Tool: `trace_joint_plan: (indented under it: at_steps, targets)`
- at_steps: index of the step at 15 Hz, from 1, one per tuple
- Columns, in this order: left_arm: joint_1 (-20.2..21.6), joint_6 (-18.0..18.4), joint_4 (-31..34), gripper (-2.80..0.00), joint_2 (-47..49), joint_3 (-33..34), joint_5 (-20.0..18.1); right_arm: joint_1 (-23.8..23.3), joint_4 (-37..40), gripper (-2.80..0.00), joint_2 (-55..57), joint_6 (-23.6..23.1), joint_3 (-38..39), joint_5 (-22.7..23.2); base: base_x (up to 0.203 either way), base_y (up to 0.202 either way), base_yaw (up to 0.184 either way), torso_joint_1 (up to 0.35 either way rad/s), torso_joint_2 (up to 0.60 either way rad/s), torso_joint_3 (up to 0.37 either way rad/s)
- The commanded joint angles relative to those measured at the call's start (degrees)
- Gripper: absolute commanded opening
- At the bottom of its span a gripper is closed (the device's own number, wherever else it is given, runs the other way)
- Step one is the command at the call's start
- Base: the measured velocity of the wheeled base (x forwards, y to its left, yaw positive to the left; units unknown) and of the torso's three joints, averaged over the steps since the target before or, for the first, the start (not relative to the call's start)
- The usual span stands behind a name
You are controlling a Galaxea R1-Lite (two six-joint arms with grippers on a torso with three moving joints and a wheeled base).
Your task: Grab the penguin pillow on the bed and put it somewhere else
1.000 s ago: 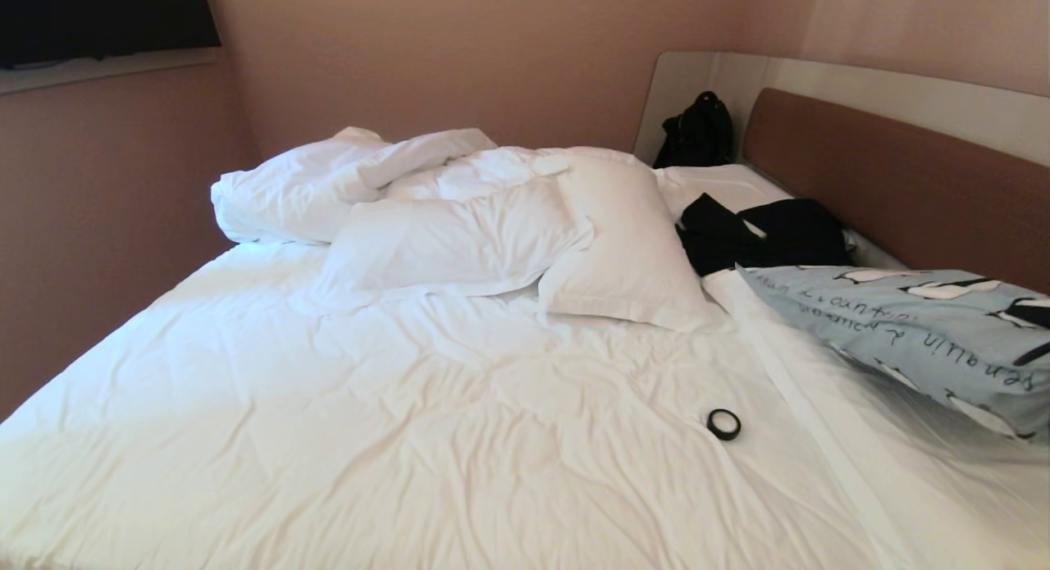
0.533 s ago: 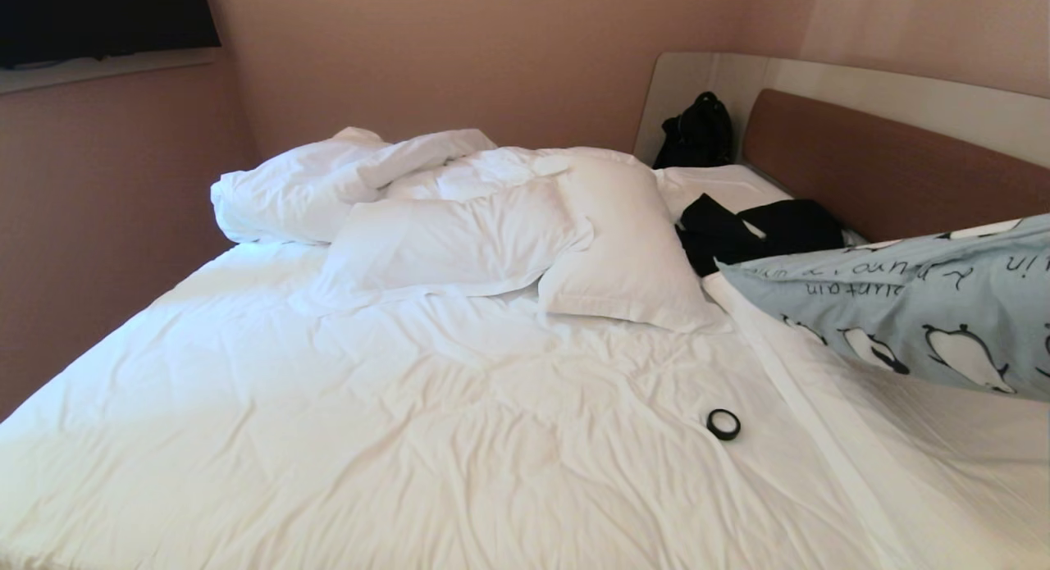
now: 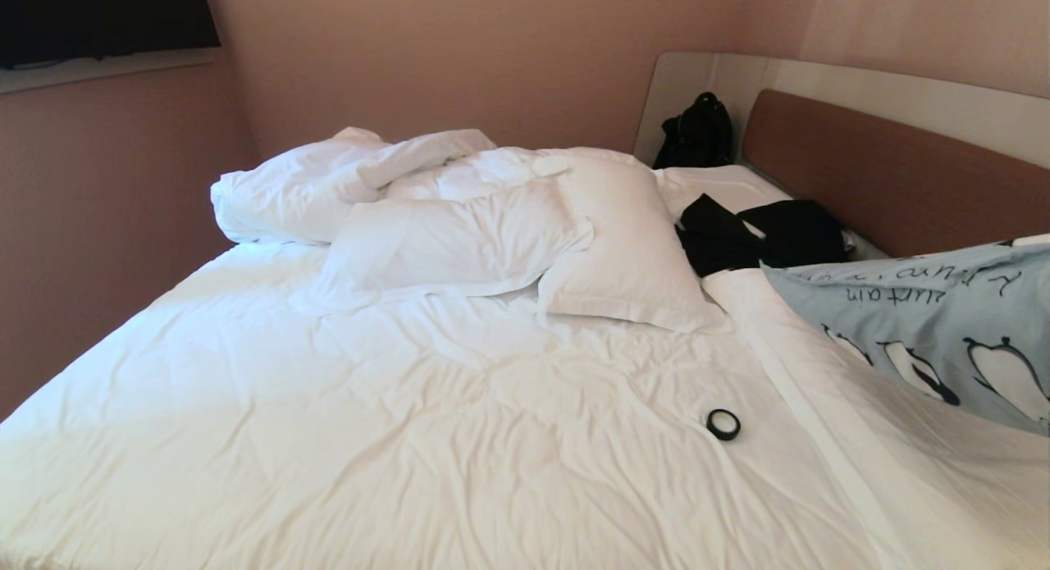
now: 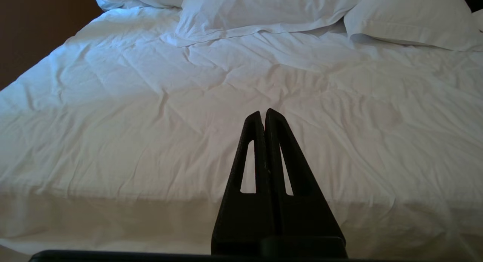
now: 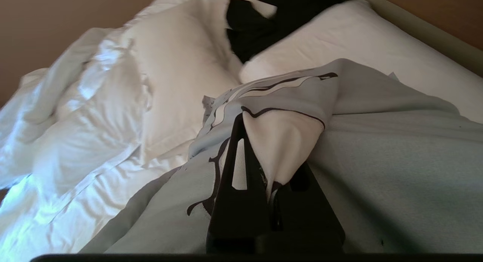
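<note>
The penguin pillow (image 3: 927, 324), pale blue-grey with black-and-white penguins and dark script, hangs tilted over the right side of the bed (image 3: 410, 406), and the head view's right edge cuts it off. The right wrist view shows my right gripper (image 5: 256, 141) shut on a bunched fold of the penguin pillow (image 5: 377, 160), whose cloth drapes over one finger. This gripper is outside the head view. My left gripper (image 4: 263, 113) is shut on nothing and hovers over the near edge of the bed (image 4: 151, 122).
Two plain white pillows (image 3: 632, 242) (image 3: 443, 242) and a rumpled duvet (image 3: 328, 176) lie at the far side. Black clothing (image 3: 763, 234) lies by the brown headboard (image 3: 886, 176), a black bag (image 3: 697, 131) in the corner. A small black ring (image 3: 723, 424) rests on the sheet.
The penguin pillow has risen off the bed and tipped up, turning its penguin side toward the head camera, then drifted right. The left arm has stayed still.
</note>
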Motion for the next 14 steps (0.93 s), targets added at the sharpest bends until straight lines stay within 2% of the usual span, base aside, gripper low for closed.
trace_joint_plan:
  at_steps: [1,5,14]
  targets:
    - [0.0,-0.1,0.0,-2.8,0.0,0.1,0.0,0.1,4.3,-2.8,-4.4,0.0,1.9,-8.1,0.0,0.0,0.0,0.0,0.0,0.0]
    - [0.0,-0.2,0.0,-2.8,0.0,0.1,0.0,0.4,4.8,-2.8,-4.2,0.0,2.0,-8.0,0.003,0.033,-0.007,0.0,0.0,0.002]
    - [0.0,-0.4,0.1,-2.8,0.0,0.1,0.0,0.4,4.7,-2.8,-3.8,-0.1,2.0,-7.8,0.0,0.179,-0.001,0.001,0.0,0.001]
